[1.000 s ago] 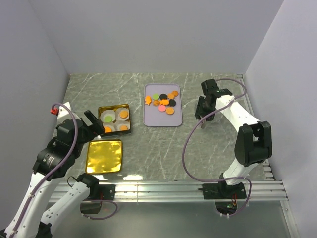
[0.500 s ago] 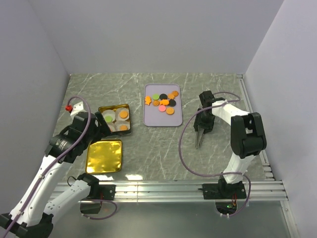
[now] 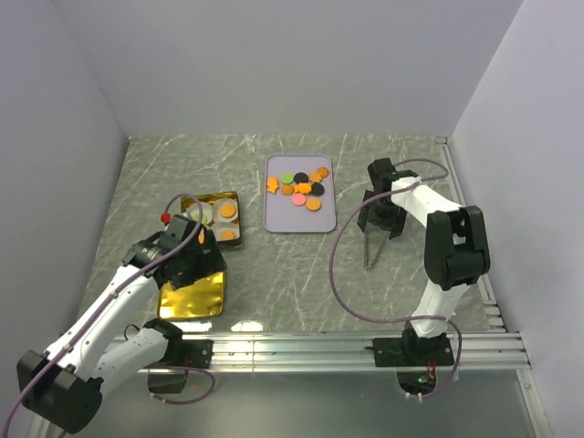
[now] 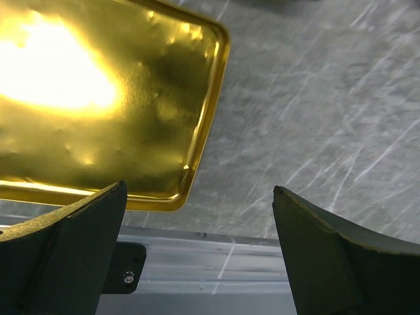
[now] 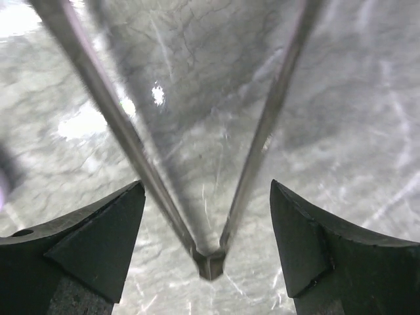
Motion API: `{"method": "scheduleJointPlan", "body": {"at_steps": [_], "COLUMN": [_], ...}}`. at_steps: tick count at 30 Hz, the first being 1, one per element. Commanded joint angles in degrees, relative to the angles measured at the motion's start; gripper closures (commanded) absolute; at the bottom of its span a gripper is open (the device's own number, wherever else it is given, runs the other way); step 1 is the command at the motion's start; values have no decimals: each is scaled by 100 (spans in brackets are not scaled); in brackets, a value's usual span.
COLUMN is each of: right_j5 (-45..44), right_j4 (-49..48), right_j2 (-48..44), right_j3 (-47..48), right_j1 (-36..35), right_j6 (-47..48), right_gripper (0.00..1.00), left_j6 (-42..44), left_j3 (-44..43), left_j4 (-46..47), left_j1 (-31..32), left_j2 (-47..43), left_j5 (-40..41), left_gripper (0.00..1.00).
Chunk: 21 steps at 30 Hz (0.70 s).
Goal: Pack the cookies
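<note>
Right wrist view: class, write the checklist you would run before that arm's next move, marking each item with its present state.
1. Right gripper open: ok.
2. Tongs centred between its fingers: ok, hinge end midway.
3. Fingers touching the tongs: not ok, gaps on both sides.
4. Cookies on the tray: ok.
5. Tin open, lid off beside it: ok.
6. Left gripper clear of the tin: cannot tell; its arm overlaps the tin's near edge.
</note>
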<state>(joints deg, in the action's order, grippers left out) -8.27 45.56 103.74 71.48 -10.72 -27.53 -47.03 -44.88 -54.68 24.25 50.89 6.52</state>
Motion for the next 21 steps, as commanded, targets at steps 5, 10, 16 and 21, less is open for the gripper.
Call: {"method": "scheduleJointPlan", "body": {"at_steps": [5, 10, 16, 21], "right_j5": [-140, -17, 63, 159], "right_j4": [638, 744, 682, 647], "right_j2": [-1083, -1671, -2550, -3342], "right_j3": [524, 446, -89, -591], "right_j1": [-386, -799, -862, -862], "right_j6": [-209, -288, -411, -455], "right_gripper": [16, 17, 18, 18], "left_j6": [-447, -649, -983, -1133], "left_j3": [164, 42, -108, -179], "left_j4": [449, 703, 748, 643], "left_j1": [53, 483, 1081, 1415], "left_j2": [719, 1798, 2810, 3268], "left_j5": [-222, 23, 674, 1139], "left_gripper": [8, 16, 29, 54]}}
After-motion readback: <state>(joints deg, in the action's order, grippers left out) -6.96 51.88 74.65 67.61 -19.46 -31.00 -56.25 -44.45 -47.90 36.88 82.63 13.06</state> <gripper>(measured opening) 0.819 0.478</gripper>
